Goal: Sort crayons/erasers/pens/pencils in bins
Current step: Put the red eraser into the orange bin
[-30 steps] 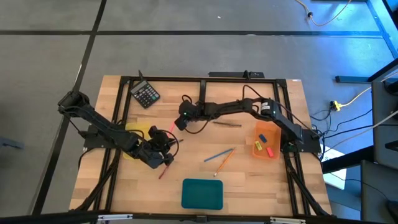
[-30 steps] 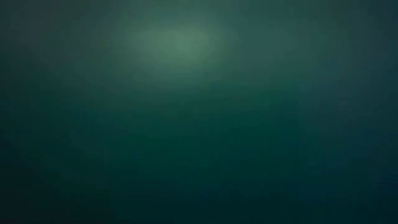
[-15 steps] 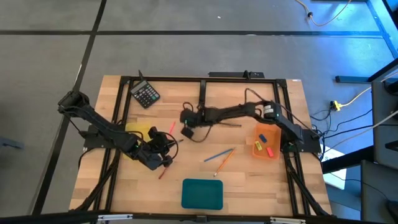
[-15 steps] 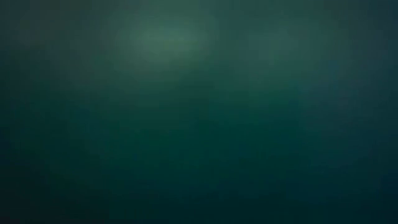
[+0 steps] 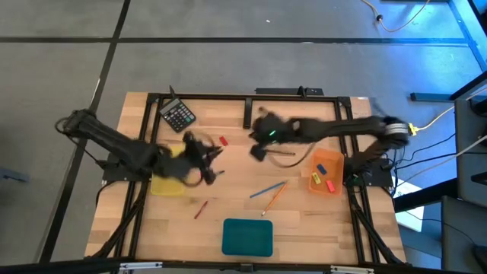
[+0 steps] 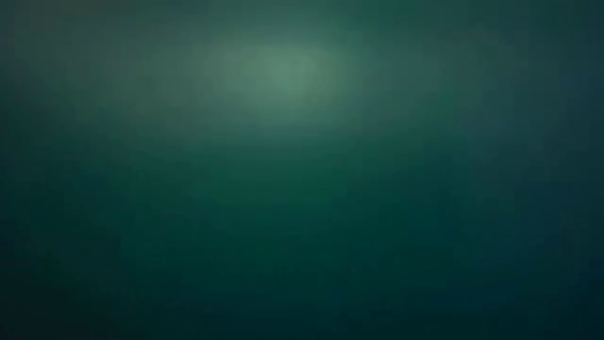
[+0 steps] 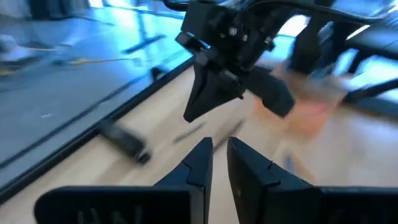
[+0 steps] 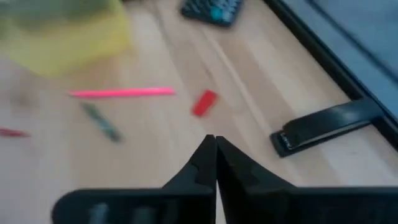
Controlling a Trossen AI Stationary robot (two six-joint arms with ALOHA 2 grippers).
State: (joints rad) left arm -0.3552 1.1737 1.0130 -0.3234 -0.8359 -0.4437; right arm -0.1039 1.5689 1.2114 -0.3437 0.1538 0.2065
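Both arms have swung since half a second ago: the left gripper (image 5: 207,156) now sits beside the yellow bin (image 5: 169,185), the right gripper (image 5: 259,147) mid-tabletop. The right jaws are clenched, the left slightly open, both empty. Risk, I judge: grippers colliding near the red eraser (image 5: 223,141). The reddish crayon (image 5: 200,208) lies diagonally on the tabletop (image 5: 319,221), near the teal bin (image 5: 247,237).

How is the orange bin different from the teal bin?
The orange bin is narrower, and the teal bin is wider and flatter. The orange bin holds small erasers, while nothing shows inside the teal bin. The orange bin sits toward the table's right side and the teal bin near the middle of the front edge. Both are rectangular trays on the wooden table.
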